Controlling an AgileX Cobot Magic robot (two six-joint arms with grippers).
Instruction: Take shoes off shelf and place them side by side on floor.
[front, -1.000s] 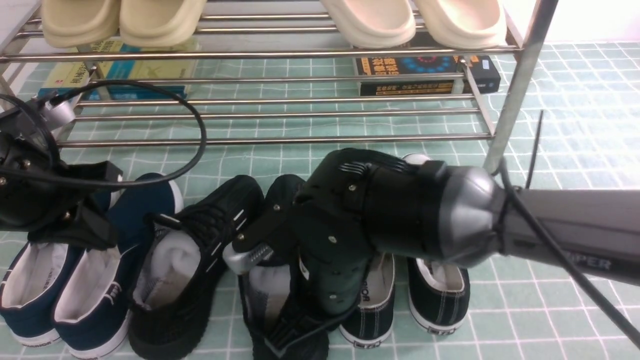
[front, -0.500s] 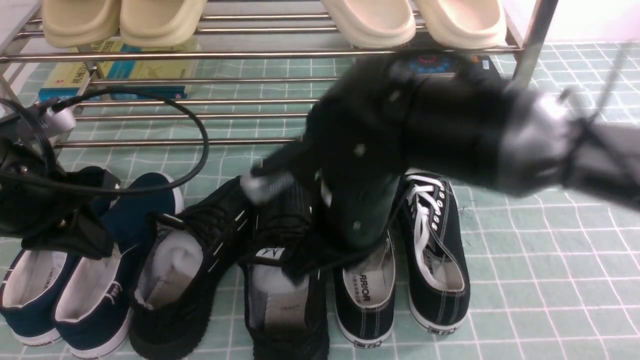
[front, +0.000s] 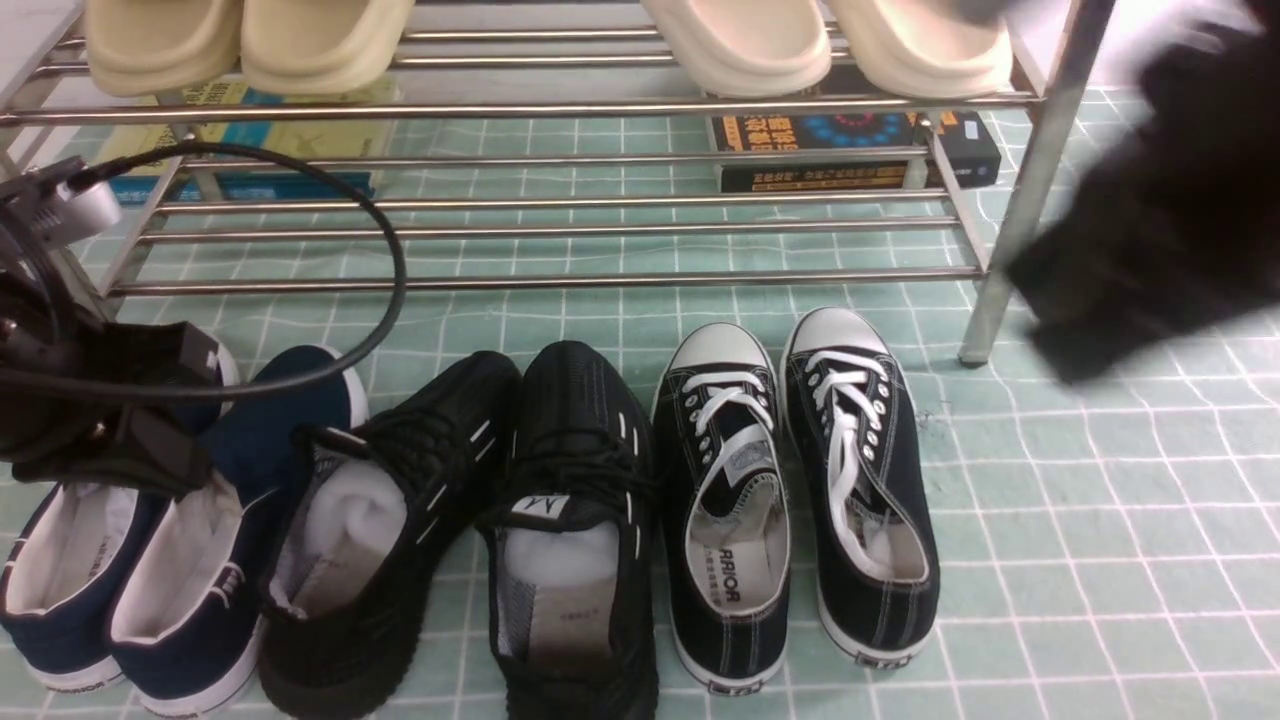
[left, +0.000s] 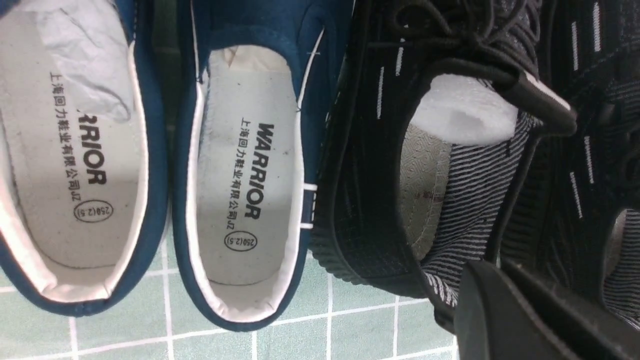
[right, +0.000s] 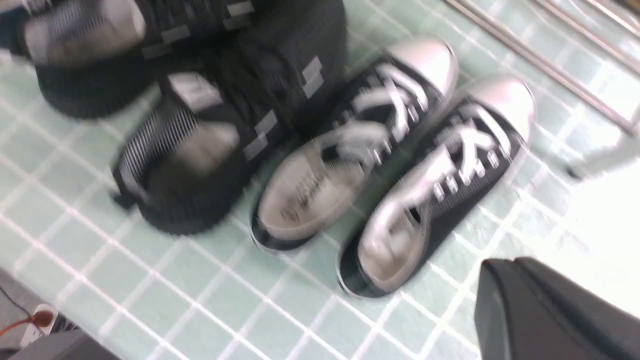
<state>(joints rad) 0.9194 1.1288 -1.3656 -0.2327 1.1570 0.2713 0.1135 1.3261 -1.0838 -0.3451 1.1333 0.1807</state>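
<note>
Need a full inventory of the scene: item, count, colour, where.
black knit sneakers: 2, all black with white dashes, on floor, middle of the row
canvas sneakers: 2, black with white laces and toe caps, on the floor at the right of the row
slip-ons: 2, navy, on the floor at the left of the row
slippers: 4, two yellowish left, two cream right, top tier
books: two stacks, dark right, yellow-teal left, under the top tier
shelf: 1, chrome tubes, behind the row
floor: mint cloth with a white grid
cable: 1, black, looped at left
left gripper: black, over the slip-ons
right gripper: black, blurred, raised at right
</note>
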